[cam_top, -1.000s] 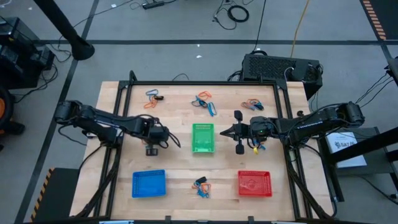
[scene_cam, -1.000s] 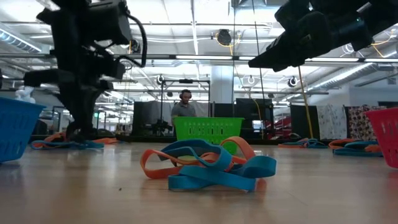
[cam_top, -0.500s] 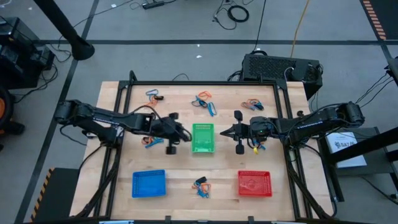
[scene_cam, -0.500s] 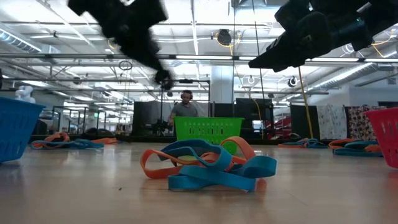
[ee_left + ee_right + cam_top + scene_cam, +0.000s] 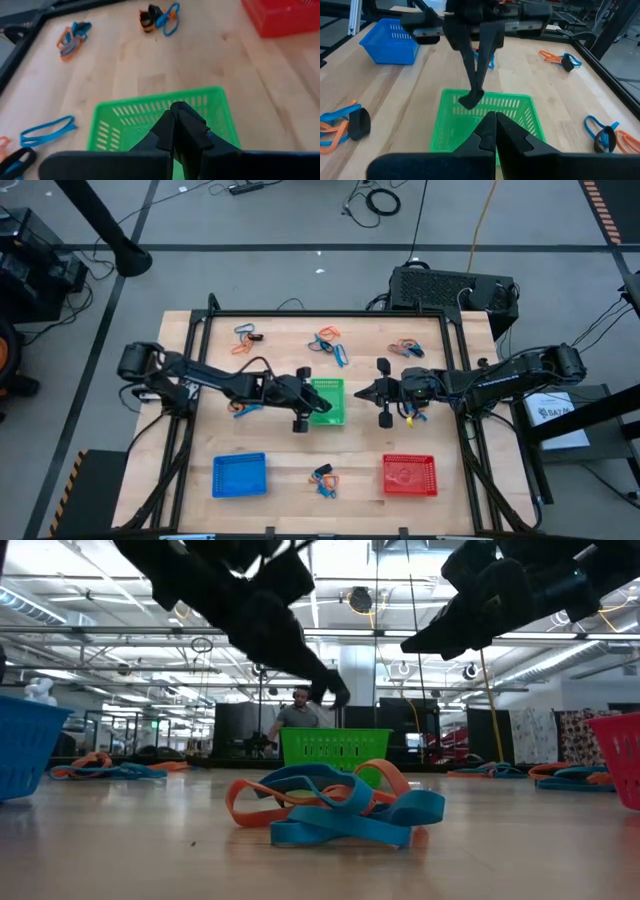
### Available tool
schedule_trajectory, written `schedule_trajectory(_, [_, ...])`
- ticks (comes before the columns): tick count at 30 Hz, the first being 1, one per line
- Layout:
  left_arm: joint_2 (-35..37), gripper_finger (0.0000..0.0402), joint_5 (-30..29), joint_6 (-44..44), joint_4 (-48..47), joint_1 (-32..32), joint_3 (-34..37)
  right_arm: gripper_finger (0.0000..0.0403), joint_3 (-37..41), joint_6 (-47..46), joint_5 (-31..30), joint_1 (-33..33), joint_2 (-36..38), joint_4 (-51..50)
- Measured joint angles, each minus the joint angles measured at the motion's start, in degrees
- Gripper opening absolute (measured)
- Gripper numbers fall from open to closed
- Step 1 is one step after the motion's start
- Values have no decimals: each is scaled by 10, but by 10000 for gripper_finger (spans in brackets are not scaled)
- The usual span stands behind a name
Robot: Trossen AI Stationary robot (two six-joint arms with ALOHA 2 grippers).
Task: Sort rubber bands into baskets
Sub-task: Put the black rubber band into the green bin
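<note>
My left gripper (image 5: 318, 404) reaches from the table's left over the left part of the green basket (image 5: 335, 418), which stands mid-table. Its fingers are shut, with a small black lump, apparently a black rubber band (image 5: 466, 102), at their tips. My right gripper (image 5: 360, 392) hovers shut and empty just right of the green basket (image 5: 450, 125). Clumps of orange, blue and black rubber bands lie on the table: far left (image 5: 247, 335), far middle (image 5: 328, 345), far right (image 5: 407, 348), left of the green basket (image 5: 240, 408) and near middle (image 5: 324, 477). My left gripper pinches the black band (image 5: 466, 102) between its two fingertips (image 5: 474, 90); which part of the loop it has is too small to tell. The fingers slant down from the table's left. The band hangs at the tips, lifted clear above the green basket (image 5: 150, 105).
The blue basket (image 5: 240, 475) stands near left and the red basket (image 5: 409, 474) near right. A black metal frame (image 5: 205, 330) borders the tabletop. In the low view a clump of bands (image 5: 335, 802) lies in front, and a person stands in the room behind.
My left gripper has gone from the clump left of the green basket toward the table's right, ending over that basket. It has tipped from pointing straight down to slanting forward and has stayed shut. The orange and blue bands stayed on the table where it was.
</note>
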State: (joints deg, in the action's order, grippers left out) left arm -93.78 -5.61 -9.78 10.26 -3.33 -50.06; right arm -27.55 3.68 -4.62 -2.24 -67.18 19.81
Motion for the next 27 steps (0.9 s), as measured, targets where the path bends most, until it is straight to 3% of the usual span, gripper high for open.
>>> schedule_trajectory(9, [-30, 24, -37, 0, 5, 0, 0, 0, 0, 0, -1, 0, 0, 0])
schedule_trajectory(22, [-30, 135, -66, -1, -5, 0, -10, 0, 0, 2, -1, 0, 0, 0])
schedule_trajectory(27, [-30, 154, -66, -1, -12, 4, -24, 0, 0, 4, -1, 0, 0, 0])
